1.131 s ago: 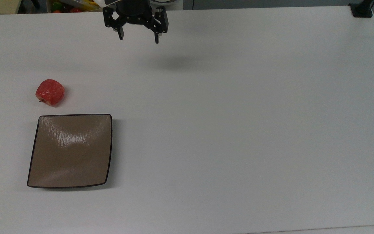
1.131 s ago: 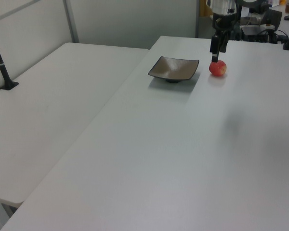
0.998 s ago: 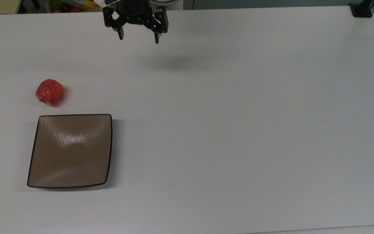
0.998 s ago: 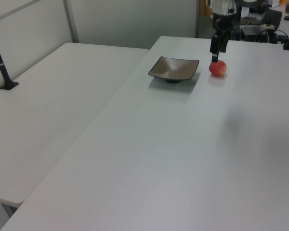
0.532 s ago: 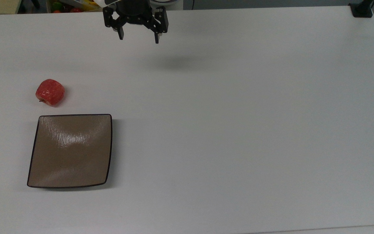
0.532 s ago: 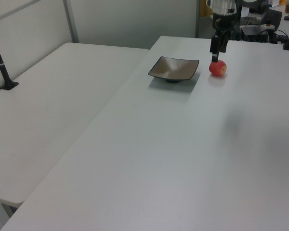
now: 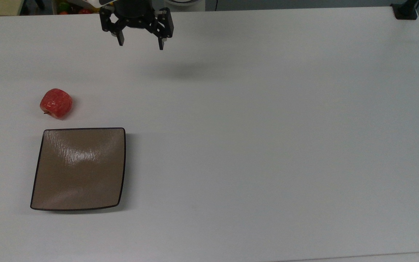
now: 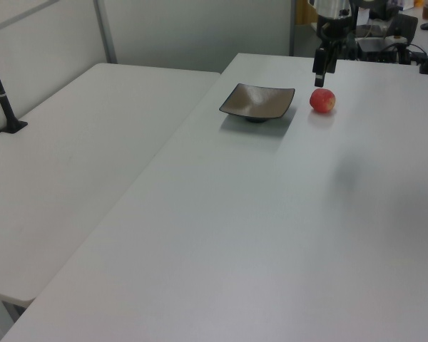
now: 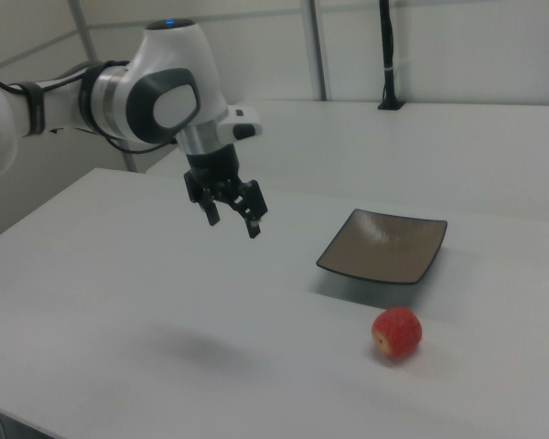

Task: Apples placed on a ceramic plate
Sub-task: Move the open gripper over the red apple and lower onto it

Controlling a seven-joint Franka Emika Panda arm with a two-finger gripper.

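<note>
A small red apple (image 7: pixel 56 103) lies on the white table just beyond the far edge of the square brown ceramic plate (image 7: pixel 79 169), apart from it. The same apple (image 9: pixel 397 333) sits in front of the plate (image 9: pixel 384 246) in the right view, and the apple (image 8: pixel 322 100) is to the right of the plate (image 8: pixel 257 102) in the left view. My gripper (image 7: pixel 140 44) hangs open and empty high above the table, near the top view's upper edge and to the right of the apple. It also shows as the gripper (image 9: pixel 231 220) and the gripper (image 8: pixel 319 76).
The white table (image 7: pixel 267 127) stretches wide to the top view's right. A black clamp post (image 7: pixel 406 11) stands at its far right corner. A second white table (image 8: pixel 64 164) adjoins it on the left view's left. Coloured objects (image 7: pixel 72 8) lie beyond the table's top edge.
The gripper has shifted toward the top view's left, nearer the apple's side, still open. Apple and plate have not moved.
</note>
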